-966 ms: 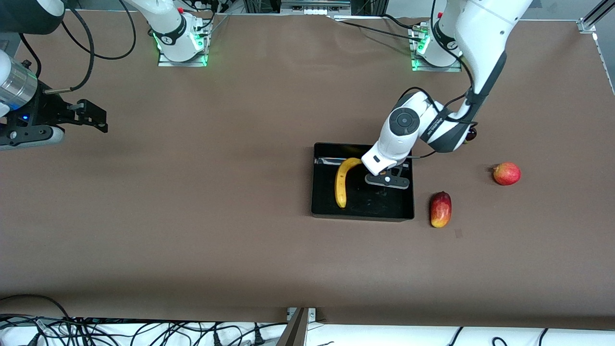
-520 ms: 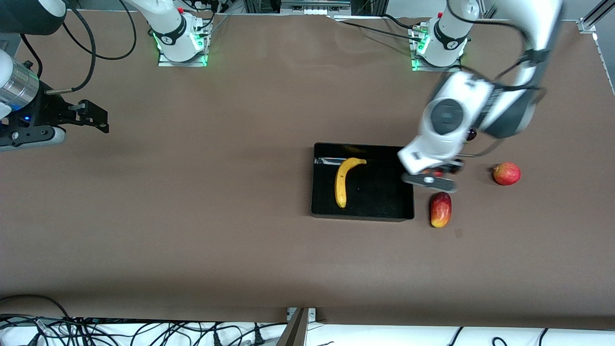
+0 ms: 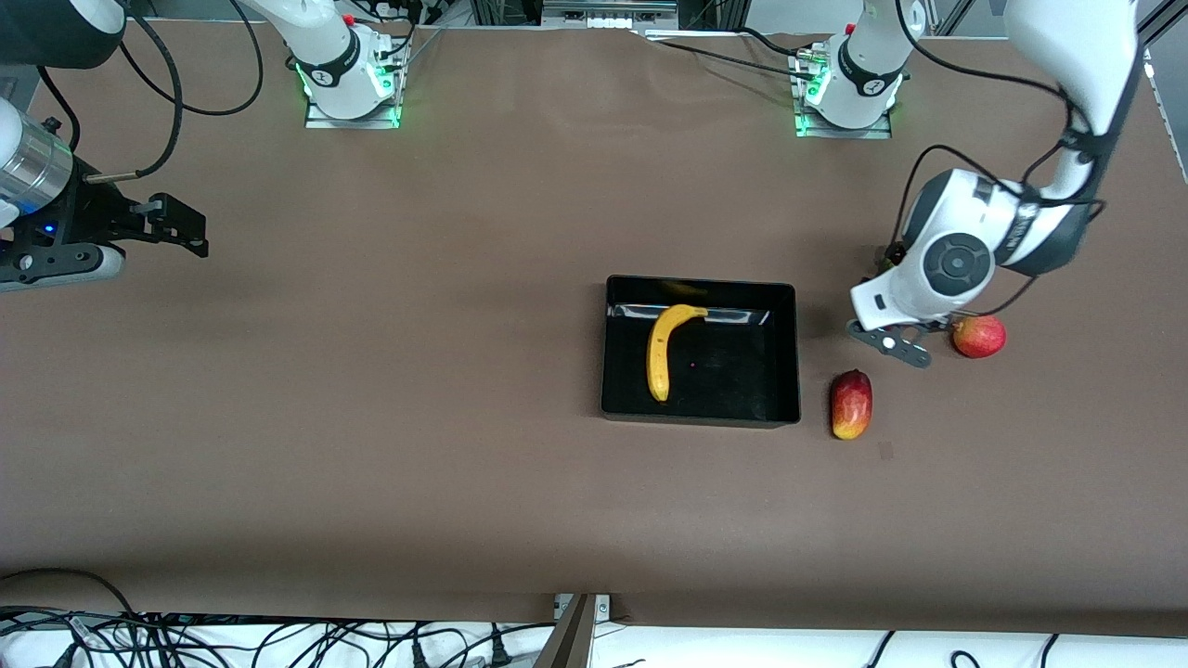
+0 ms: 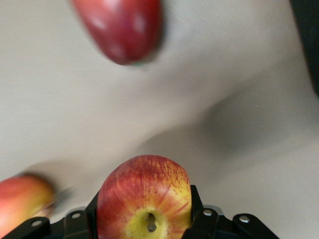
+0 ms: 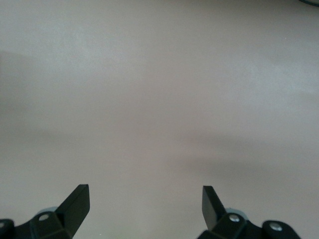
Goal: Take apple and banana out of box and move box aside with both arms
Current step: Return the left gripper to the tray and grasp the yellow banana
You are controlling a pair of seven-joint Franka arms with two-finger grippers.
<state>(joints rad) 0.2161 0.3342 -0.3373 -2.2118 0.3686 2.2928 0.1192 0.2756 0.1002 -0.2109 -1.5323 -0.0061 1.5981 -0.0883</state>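
Brown table [image 3: 371, 445]; cables [image 3: 278, 640] nr edge.

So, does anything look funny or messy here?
Nothing looks broken or spilled. Only the banana lies in the box; the apple beside the left end effector and another red fruit sit outside it.

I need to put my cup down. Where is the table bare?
Bare: the wide stretch between the black box and the waiting right gripper, and the strip nearer the camera. Crowded: beside the box toward the left arm's end, with a long red fruit, a loose apple, and the left gripper clamping a second apple.
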